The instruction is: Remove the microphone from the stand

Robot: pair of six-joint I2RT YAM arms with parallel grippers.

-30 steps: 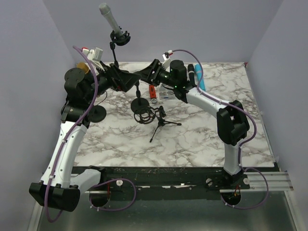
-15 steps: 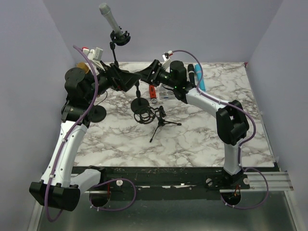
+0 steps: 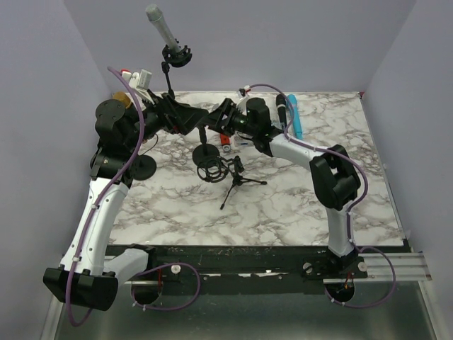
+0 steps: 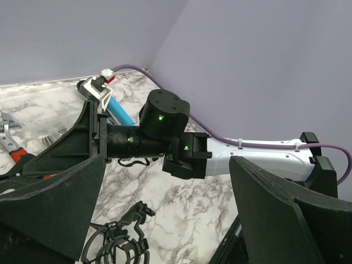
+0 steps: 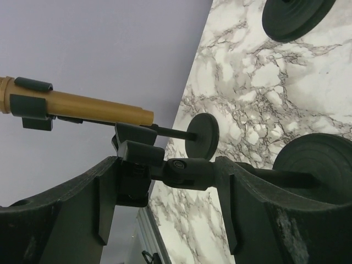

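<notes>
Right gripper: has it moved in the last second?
Yes. The right gripper has slid slightly lower in the top view, while the blue tube has stayed put.

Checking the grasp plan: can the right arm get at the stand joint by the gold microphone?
Likely yes: the right end effector straddles the joint, open on either side, with nothing between.

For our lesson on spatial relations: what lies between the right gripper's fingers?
In the right wrist view, the stand's black joint lies between the right gripper's fingers, near the gold microphone.
</notes>
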